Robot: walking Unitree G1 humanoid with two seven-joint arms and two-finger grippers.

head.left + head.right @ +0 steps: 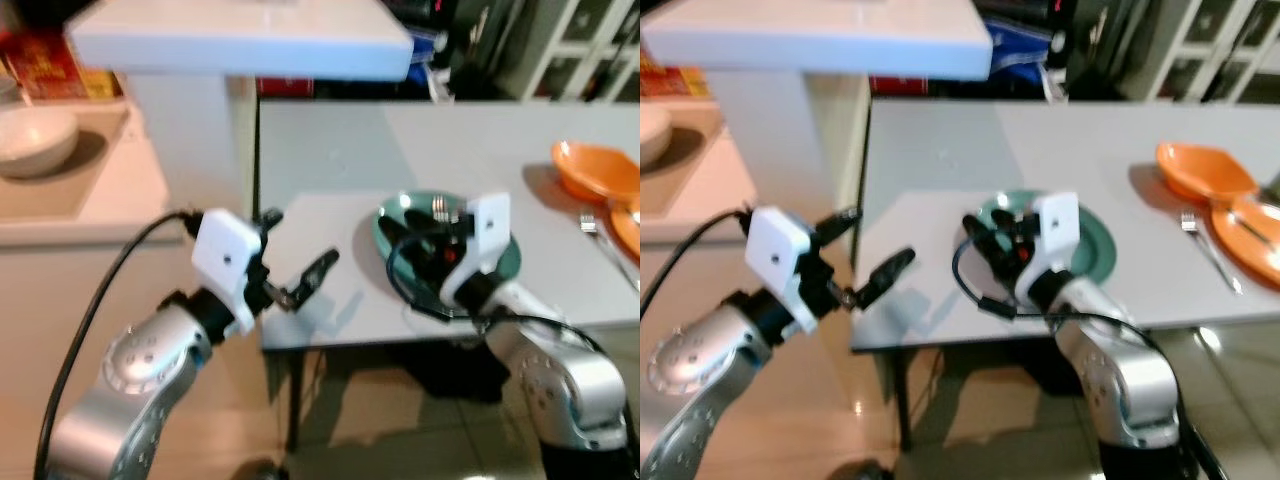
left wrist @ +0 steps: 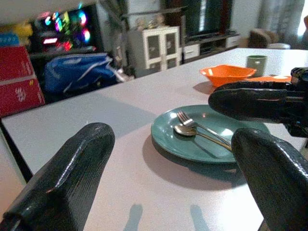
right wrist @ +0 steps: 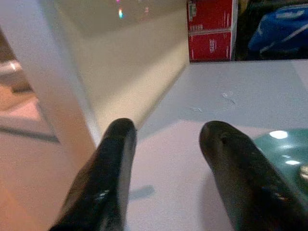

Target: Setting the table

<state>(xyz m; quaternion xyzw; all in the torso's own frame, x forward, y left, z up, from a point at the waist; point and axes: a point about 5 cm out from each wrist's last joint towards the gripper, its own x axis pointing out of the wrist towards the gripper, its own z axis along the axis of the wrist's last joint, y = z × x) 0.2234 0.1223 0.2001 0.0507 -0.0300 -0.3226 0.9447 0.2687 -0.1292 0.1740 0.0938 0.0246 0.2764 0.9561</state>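
Green plate (image 2: 211, 137) with fork (image 2: 192, 122) and spoon (image 2: 190, 131) sits near the table (image 1: 330, 160) front edge; right gripper (image 1: 995, 240) hovers over it, released and empty, left gripper (image 1: 300, 270) spread beside, leaving the cutlery on the plate.

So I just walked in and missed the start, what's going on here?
The robot is setting a grey table. Its right end effector hovers, open and empty, over a round teal plate holding a metal fork and spoon. Its left end effector waits open at the table's near left edge.
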